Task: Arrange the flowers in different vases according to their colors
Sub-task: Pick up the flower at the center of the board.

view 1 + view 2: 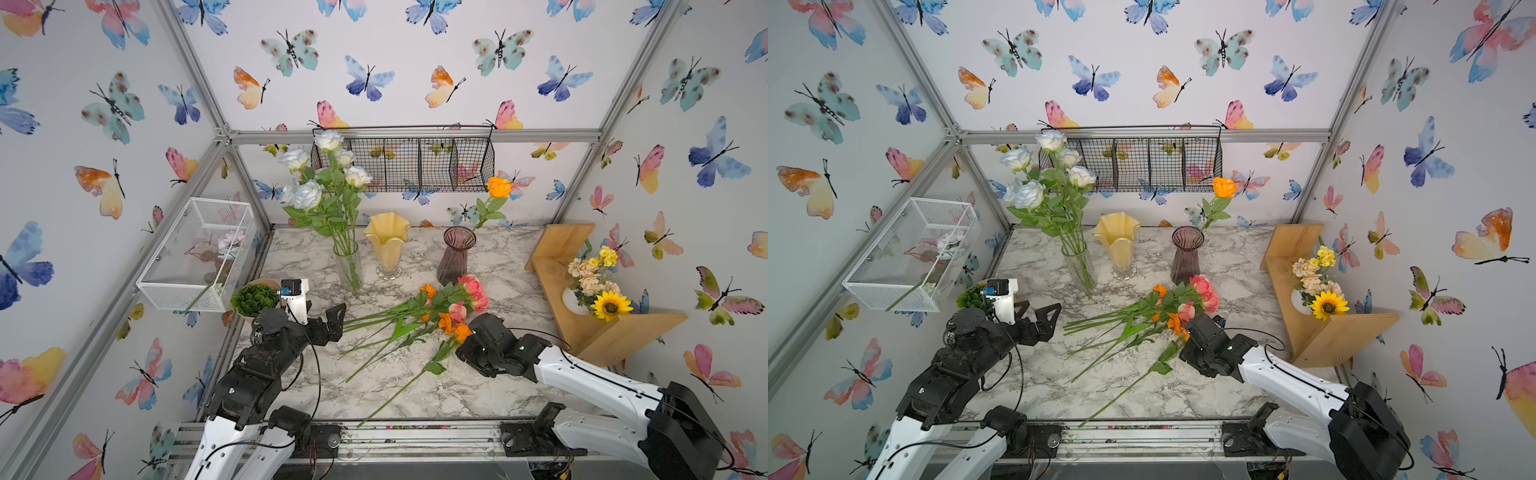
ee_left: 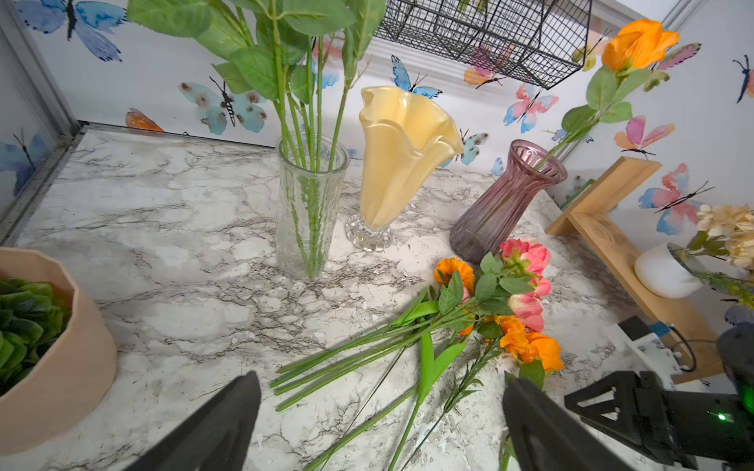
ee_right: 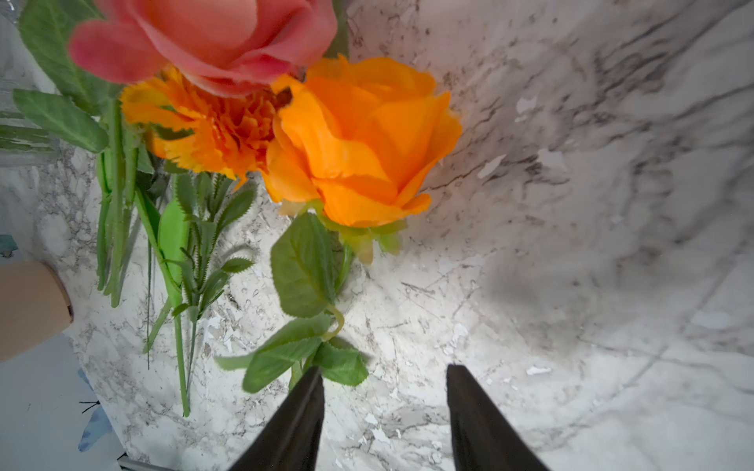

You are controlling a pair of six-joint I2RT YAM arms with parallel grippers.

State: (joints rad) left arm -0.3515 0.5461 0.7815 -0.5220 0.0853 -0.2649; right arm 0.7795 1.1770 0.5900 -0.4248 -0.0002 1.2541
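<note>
L gripper (image 2: 381, 377) hangs wide open by the stem ends, nothing in it. R gripper (image 3: 383, 369) sits low beside the loose pile (image 1: 436, 311) of pink & orange blooms on the marble table (image 1: 415, 386); fingers part-way apart, bare marble betw them. Orange rose (image 3: 359, 142) lies just ahead, stem at one fingertip. Touching? Hard to say. White roses (image 1: 328, 174) stand in the clear vase (image 1: 348, 266), one orange bloom (image 1: 498, 187) in the purple vase (image 1: 455, 257), yellow vase (image 1: 387, 241) betw the two.
</note>
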